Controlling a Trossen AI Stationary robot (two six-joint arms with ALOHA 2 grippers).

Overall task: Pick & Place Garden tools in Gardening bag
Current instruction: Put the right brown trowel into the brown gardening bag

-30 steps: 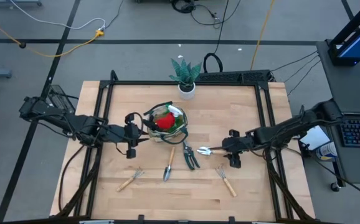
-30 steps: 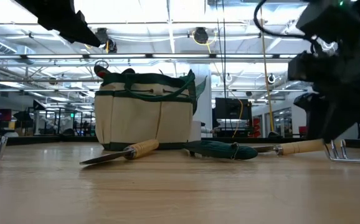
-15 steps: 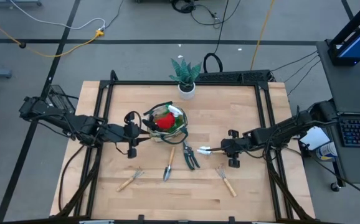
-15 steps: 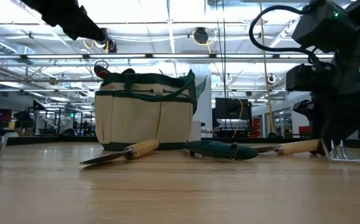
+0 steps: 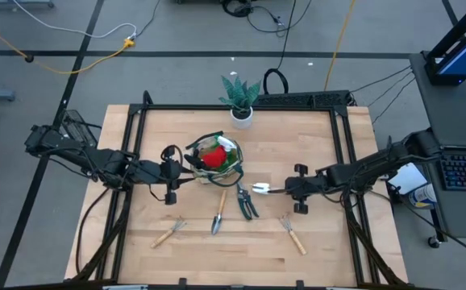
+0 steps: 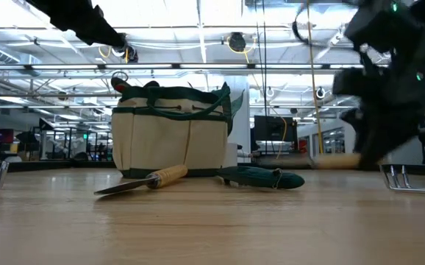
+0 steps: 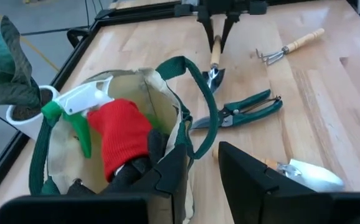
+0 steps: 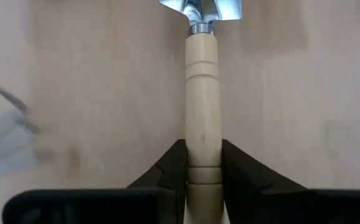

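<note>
Right of the bag [image 5: 217, 157], right tool [image 5: 284, 190] reaching steeply down, pinching trowel [image 5: 264, 190] handle, left tool's [image 5: 186, 172] spread unclear

The right gripper [image 5: 284, 190] is clamped on a trowel handle [image 8: 203, 124] mid-table, while the left gripper [image 5: 186, 172] is held beside the bag [image 5: 217, 157].

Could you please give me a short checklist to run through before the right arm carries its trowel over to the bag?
1. Right gripper shut on the trowel handle: ok.
2. Trowel off the table: ok in the low view.
3. Gardening bag upright, mouth open: ok.
4. Left gripper holding the bag's rim: no.
5. Room in the bag beside the glove and spray bottle: cannot tell.
6. Pruning shears clear of the path: cannot tell.
</note>
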